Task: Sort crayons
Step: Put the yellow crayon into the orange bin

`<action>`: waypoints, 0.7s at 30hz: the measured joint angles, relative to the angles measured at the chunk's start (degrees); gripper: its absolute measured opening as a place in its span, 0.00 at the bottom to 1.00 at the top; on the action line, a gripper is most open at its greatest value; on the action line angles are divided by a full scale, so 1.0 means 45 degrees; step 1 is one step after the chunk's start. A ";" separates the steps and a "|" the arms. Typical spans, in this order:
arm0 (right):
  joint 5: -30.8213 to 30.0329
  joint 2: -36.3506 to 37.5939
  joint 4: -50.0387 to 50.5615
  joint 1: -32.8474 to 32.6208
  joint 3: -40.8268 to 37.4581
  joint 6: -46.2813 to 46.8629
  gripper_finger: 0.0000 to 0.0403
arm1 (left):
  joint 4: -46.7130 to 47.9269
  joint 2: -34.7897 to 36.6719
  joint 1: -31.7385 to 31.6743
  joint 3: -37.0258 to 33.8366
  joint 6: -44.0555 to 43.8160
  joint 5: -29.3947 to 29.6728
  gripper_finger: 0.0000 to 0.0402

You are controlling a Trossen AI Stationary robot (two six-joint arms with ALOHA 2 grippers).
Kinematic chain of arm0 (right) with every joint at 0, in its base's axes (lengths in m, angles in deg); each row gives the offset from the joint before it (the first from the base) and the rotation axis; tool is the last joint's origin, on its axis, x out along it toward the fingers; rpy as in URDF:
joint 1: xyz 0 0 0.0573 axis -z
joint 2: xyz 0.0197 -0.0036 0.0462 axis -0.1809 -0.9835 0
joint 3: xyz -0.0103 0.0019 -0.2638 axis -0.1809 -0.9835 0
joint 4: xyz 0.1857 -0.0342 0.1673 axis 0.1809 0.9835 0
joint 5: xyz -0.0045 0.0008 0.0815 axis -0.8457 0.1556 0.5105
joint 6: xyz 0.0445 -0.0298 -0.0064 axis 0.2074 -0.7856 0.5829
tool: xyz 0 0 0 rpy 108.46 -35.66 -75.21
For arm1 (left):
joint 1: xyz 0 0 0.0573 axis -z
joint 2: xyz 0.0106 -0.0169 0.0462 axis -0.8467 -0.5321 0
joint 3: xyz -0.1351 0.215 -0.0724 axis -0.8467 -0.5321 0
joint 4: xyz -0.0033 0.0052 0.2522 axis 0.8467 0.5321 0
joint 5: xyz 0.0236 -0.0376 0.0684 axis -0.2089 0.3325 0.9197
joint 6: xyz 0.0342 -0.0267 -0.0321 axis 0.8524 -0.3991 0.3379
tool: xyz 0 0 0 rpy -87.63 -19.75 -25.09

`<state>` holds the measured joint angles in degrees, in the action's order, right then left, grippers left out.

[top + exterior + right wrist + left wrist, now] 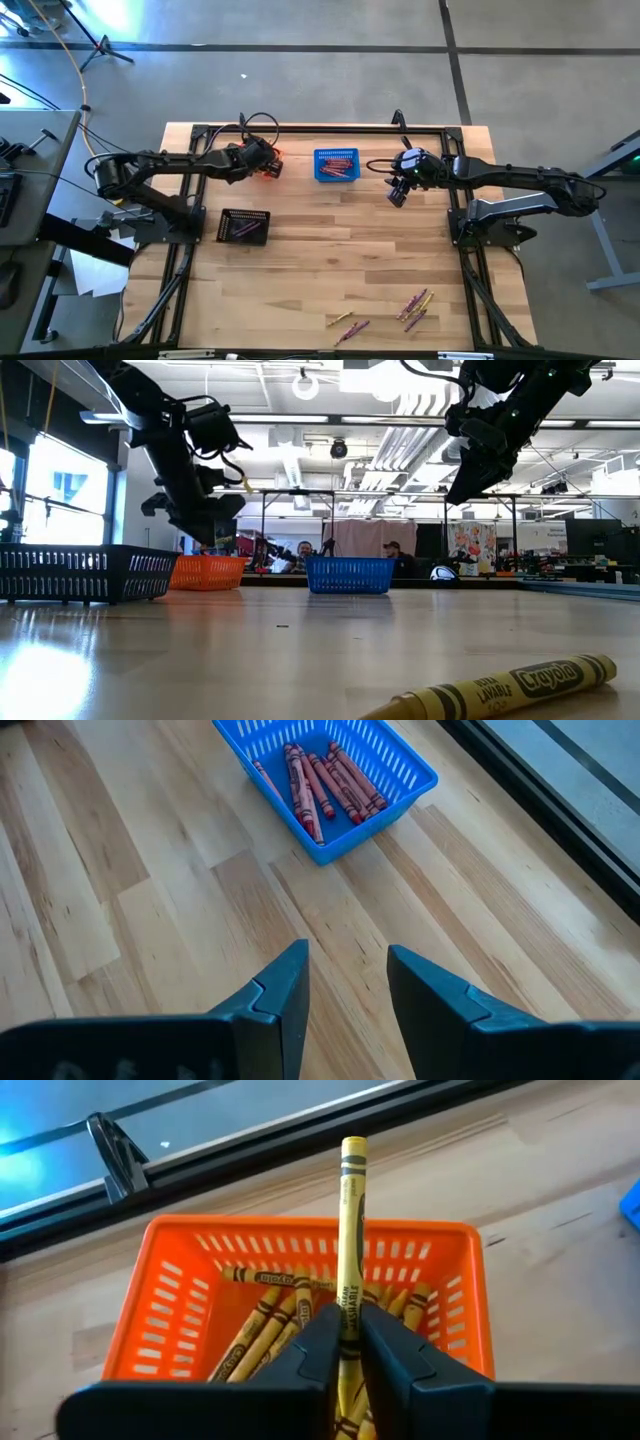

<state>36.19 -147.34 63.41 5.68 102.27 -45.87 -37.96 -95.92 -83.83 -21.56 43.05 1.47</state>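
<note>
- Table (pixel 300 270): light wood, framed by black rails; both arms reach in over its far half.
- Left arm: left gripper (pixel 345 1342) hangs over the orange basket (pixel 180 1295) at the far left. Its jaws pinch a yellow crayon (pixel 350 1230) that sticks out straight over the basket's mouth. Step in hand, as I judge it: dropping a yellow into its own basket. The grip looks narrow, crayon not yet free.
- Next move calls for: jaws to part enough for the crayon to fall in among the other yellows (pixel 265 1315) lying there, then a lift clear of the rim.
- Right arm: right gripper (pixel 345 982) hovers over bare table just beside the blue basket (pixel 405 780), jaws part open, nothing between them. Waiting, or about to go for another stick.
- Blue basket holds the red crayons (pixel 325 780); black basket (pixel 244 226), nearer on the left, holds purple ones.
- Unsorted crayons (pixel 415 308): a small scatter at the near right edge, yellow and purple mixed, well apart from all baskets. One yellow crayon (pixel 500 692) lies close to the low camera.
- In the way: nothing between scatter and baskets. Risk is the long crayon catching the orange rim.
- Beyond the table: people sit far back in the room.
</note>
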 joint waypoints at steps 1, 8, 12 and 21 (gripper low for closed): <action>-0.0001 0.0000 0.0001 0.0001 0.0000 0.0000 0.31 | 0.0035 0.0000 0.0008 0.0000 -0.0012 -0.0003 0.09; 0.0001 0.0000 0.0001 0.0001 0.0000 0.0000 0.31 | 0.0185 -0.0005 0.0010 0.0000 -0.0155 0.0170 0.16; -0.0001 0.0000 -0.0003 -0.0001 0.0000 0.0000 0.31 | 0.0117 -0.0005 0.0069 0.0000 -0.0236 0.0081 0.16; 0.0003 0.0000 0.0001 -0.0001 0.0000 0.0000 0.31 | -0.1639 0.0486 0.2283 0.0412 -0.0117 -0.0629 0.15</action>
<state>36.20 -147.34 63.42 5.68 102.27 -45.87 -45.33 -93.74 -73.56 -19.70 42.52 -1.36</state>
